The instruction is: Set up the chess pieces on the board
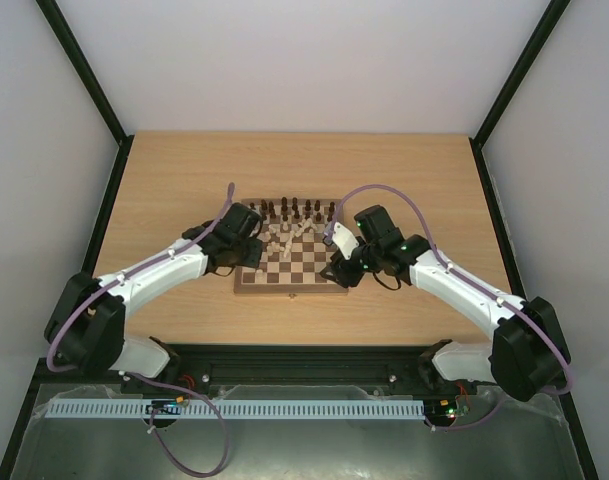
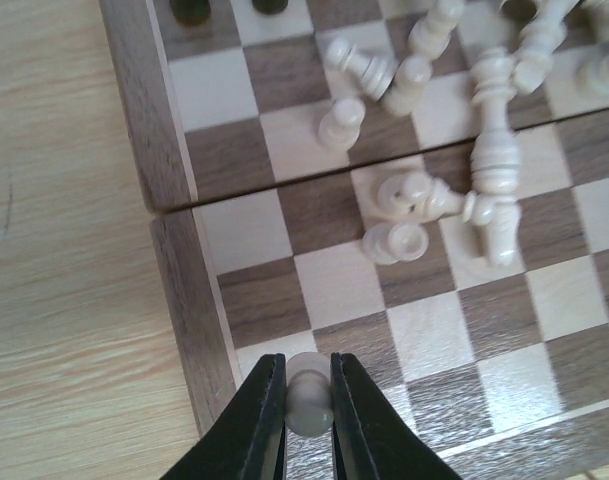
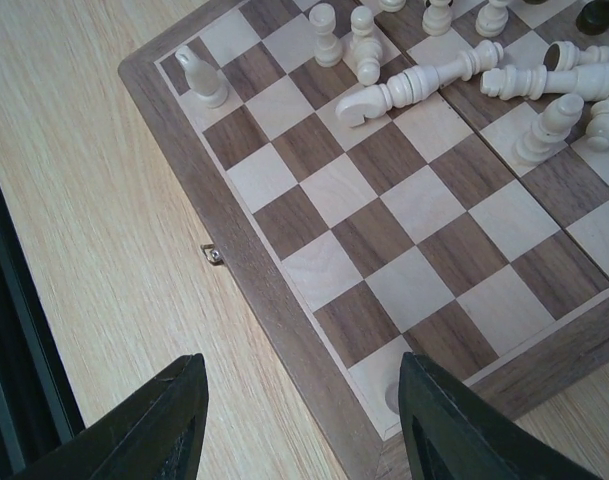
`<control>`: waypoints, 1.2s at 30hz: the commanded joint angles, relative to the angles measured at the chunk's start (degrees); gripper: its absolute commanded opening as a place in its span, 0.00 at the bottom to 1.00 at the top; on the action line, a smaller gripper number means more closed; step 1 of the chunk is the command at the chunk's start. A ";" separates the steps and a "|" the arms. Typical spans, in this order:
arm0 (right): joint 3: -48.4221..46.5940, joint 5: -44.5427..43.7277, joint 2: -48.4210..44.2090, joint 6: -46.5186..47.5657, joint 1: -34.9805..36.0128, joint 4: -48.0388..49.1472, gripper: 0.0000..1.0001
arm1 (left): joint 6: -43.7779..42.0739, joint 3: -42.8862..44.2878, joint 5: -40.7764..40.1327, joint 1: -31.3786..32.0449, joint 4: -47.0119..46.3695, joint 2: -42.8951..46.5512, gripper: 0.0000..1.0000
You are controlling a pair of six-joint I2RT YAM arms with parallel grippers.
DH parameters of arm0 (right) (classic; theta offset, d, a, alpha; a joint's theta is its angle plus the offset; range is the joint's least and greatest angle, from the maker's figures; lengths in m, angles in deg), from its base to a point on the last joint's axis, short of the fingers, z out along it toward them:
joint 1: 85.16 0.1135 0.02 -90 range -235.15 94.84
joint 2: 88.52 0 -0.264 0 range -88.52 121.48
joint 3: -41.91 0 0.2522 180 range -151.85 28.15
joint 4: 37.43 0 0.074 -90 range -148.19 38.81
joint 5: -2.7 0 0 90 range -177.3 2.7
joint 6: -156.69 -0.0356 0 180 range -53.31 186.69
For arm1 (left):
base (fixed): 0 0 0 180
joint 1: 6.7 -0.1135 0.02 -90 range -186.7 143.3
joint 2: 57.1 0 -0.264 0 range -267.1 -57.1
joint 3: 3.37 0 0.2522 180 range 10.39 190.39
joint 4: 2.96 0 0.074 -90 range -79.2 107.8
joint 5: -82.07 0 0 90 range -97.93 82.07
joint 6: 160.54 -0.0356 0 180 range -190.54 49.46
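The board (image 1: 304,262) lies in the middle of the table. Dark pieces (image 1: 299,209) stand along its far rows. Several cream pieces (image 1: 284,233) lie tumbled behind the middle. My left gripper (image 1: 252,250) is over the board's left side. In the left wrist view it (image 2: 308,360) is shut on a cream pawn (image 2: 309,408), held over a square beside the left border (image 2: 189,320). The cream heap (image 2: 454,180) lies beyond it. My right gripper (image 3: 302,365) is open and empty over the board's near right corner, where a cream piece (image 3: 393,396) is mostly hidden by one finger (image 3: 454,430).
A cream piece (image 3: 202,78) stands on the square next to the near left corner square. Long cream pieces (image 3: 414,85) lie on their sides mid-board. A small metal latch (image 3: 214,254) sticks out of the board's near edge. Black frame posts (image 1: 104,210) border the tabletop (image 1: 184,180).
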 commanded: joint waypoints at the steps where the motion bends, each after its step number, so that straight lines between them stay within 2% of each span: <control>1: 1.00 -0.33 0.56 0.46 -0.20 0.51 0.54 | -0.98 -1.35 -2.83 0.40 1.26 -2.30 0.10; 13: 1.11 -0.43 1.66 0.97 -0.20 0.48 0.54 | -1.52 -3.50 -0.82 0.55 -0.22 -4.91 0.11; 26: 1.04 -0.83 1.48 1.45 -0.20 0.09 0.54 | -1.78 -2.05 -0.39 0.57 -0.67 -8.43 0.14; 36: 1.05 -0.64 1.11 1.76 -0.20 -0.31 0.54 | -1.85 0.38 -1.57 0.59 3.47 -5.45 0.33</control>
